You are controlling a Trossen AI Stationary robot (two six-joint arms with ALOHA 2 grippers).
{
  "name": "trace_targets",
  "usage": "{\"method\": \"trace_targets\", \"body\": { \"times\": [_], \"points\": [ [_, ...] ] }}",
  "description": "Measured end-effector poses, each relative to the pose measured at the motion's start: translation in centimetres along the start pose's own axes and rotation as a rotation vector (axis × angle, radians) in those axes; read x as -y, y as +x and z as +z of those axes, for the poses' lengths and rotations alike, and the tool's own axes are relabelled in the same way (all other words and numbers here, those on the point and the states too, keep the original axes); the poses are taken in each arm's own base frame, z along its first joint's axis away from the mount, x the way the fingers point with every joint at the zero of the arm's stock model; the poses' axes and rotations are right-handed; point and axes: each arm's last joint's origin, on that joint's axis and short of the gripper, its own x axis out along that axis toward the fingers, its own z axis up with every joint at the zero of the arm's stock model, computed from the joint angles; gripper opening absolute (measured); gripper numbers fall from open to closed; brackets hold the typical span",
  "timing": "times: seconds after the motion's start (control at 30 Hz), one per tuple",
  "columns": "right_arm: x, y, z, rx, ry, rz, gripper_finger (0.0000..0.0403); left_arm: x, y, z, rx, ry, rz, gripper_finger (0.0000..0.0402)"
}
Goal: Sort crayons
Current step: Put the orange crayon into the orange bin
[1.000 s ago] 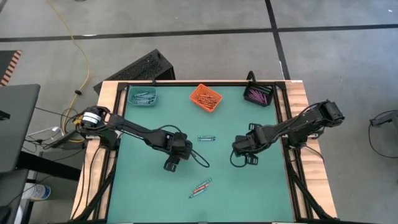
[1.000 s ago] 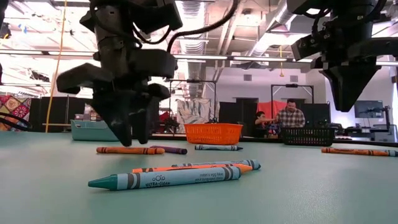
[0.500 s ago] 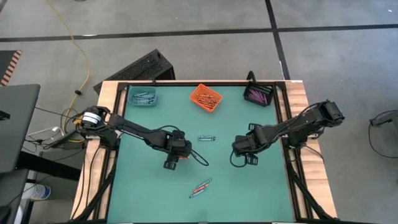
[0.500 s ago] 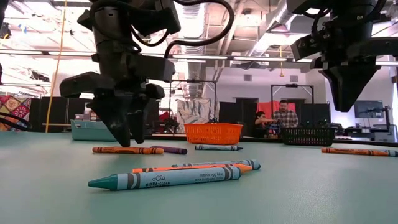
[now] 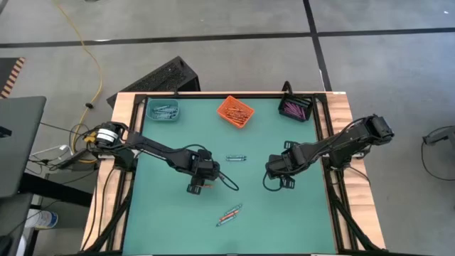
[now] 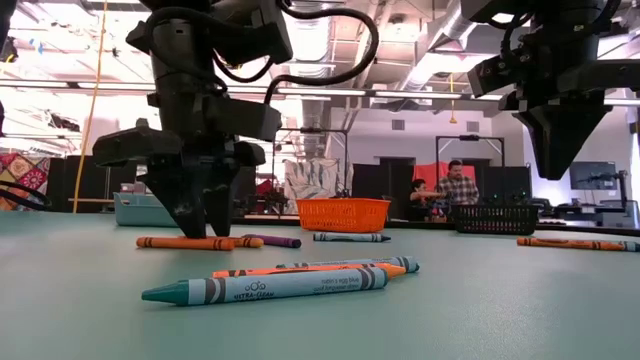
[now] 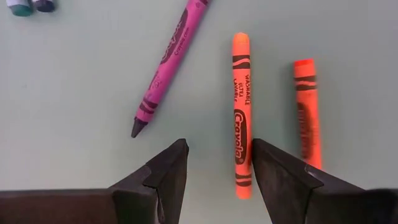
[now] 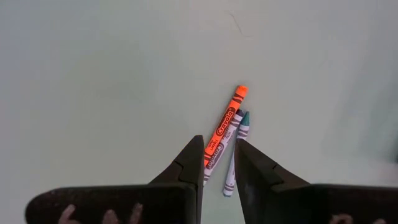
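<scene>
Your left gripper [image 7: 214, 165] hangs spread and empty, low over the table [image 5: 284, 213]. One orange crayon [image 7: 240, 140] lies partly between its fingers, hugging one finger's inner side, its long axis running lengthwise through the gap. A purple crayon [image 7: 168, 70] lies beside it. Your right gripper [image 8: 219, 163], part-open and empty, waits above three other crayons [image 8: 227, 140].

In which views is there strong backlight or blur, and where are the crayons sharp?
Low view: bright ceiling lights behind leave the left pincer a dark silhouette; the teal crayon in front is sharp, its label readable. Left wrist view: even light, the orange crayon sharp, the pincer's fingers slightly soft.
</scene>
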Motion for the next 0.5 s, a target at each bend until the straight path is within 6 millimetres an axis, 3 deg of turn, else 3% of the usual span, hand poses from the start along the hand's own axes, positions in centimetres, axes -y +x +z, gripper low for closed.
{"method": "trace_targets", "body": {
  "times": [0.2,0.5],
  "points": [
    [0.0,-0.01,0.0,0.0,0.0,0.0,0.0082,0.03,0.02,-0.08,-0.008,0.016,-0.004,0.015],
    [0.0,-0.01,0.0,0.001,0.0,0.0,0.0082,0.18,0.02,-0.24,-0.017,0.043,-0.076,0.0028]
  ]
}}
